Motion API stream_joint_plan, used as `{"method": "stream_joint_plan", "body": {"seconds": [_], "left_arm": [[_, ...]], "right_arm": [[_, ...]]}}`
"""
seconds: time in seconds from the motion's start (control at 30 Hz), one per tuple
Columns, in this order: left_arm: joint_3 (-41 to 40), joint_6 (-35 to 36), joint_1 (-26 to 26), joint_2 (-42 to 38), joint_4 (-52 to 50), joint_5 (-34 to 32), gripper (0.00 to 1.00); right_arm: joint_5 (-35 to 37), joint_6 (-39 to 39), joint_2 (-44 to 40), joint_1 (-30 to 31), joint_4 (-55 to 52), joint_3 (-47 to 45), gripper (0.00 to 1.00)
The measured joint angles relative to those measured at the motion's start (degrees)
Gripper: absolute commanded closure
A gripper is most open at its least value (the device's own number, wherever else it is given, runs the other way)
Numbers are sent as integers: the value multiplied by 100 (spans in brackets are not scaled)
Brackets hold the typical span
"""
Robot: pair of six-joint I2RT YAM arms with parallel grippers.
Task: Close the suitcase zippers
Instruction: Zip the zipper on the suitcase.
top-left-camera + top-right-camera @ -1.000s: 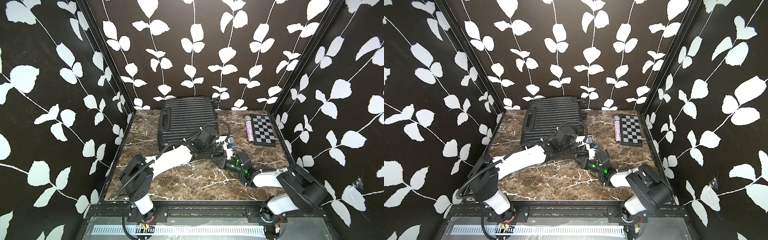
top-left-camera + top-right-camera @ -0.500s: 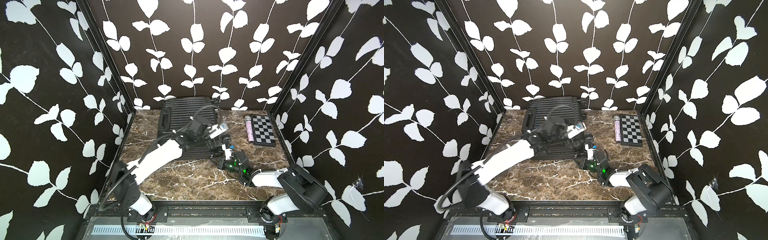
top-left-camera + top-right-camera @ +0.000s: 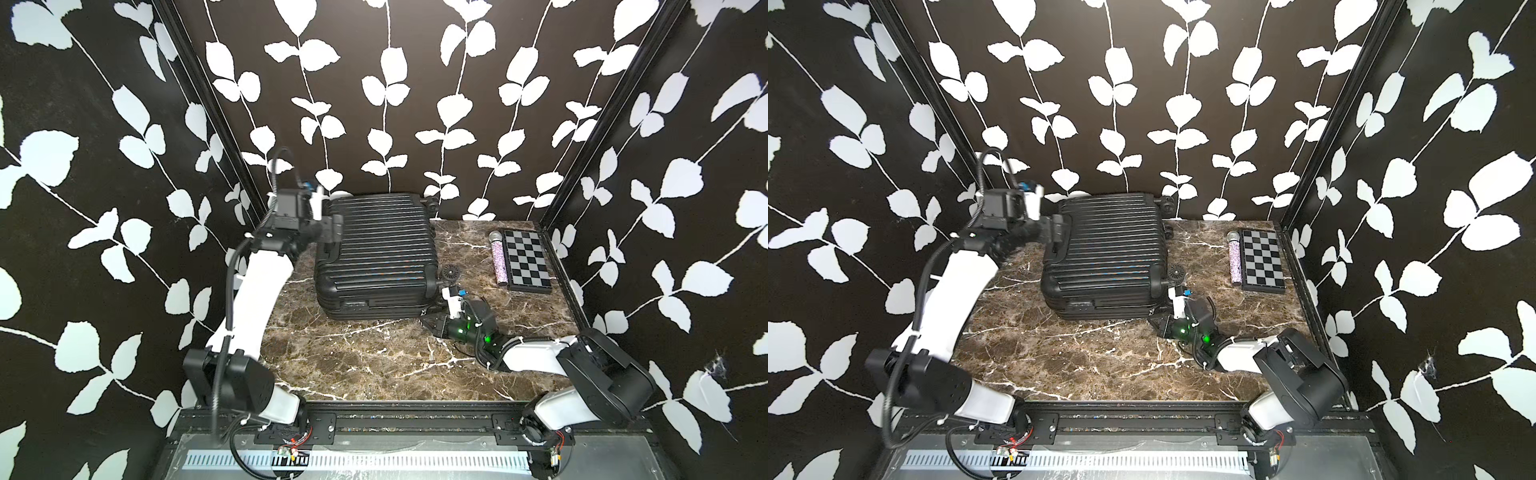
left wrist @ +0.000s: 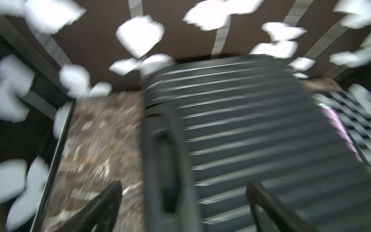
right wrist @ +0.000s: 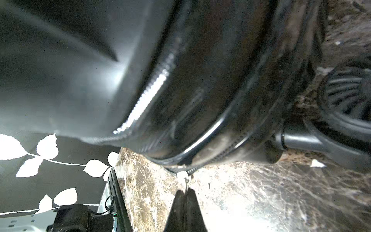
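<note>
The suitcase (image 3: 374, 249) lies flat at the back of the table (image 3: 353, 357). The right gripper (image 5: 185, 193), pressed together, pinches the zipper pull (image 5: 184, 175) at the near right corner. The left gripper (image 4: 184, 200) hovers spread above the side handle (image 4: 166, 160).

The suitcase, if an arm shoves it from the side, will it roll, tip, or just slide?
Probably slides: the suitcase lies flat on the table, its wheel off to the side, not carrying it. Tipping seems unlikely; it sits low and wide. The ribbed shell looks hard, so likely stiff.
</note>
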Motion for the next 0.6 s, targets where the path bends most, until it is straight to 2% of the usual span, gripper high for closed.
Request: {"method": "stream_joint_plan", "body": {"seconds": [0.1,0.23,0.3,0.53,0.6], "left_arm": [[284,-184,400,498,-275,101,9],[299,-197,422,973,-605,168,9],[299,-181,424,1185,-726,214,12],[289,-63,424,1541,-774,638,36],[238,-68,428,1550,-772,741,47]], "right_arm": [[0,-2,0,0,-7,0,100],[4,-17,-11,0,-28,0,100],[13,-22,-44,0,-68,0,100],[59,-55,-114,0,-203,4,100],[63,-61,-127,0,-240,20,100]]}}
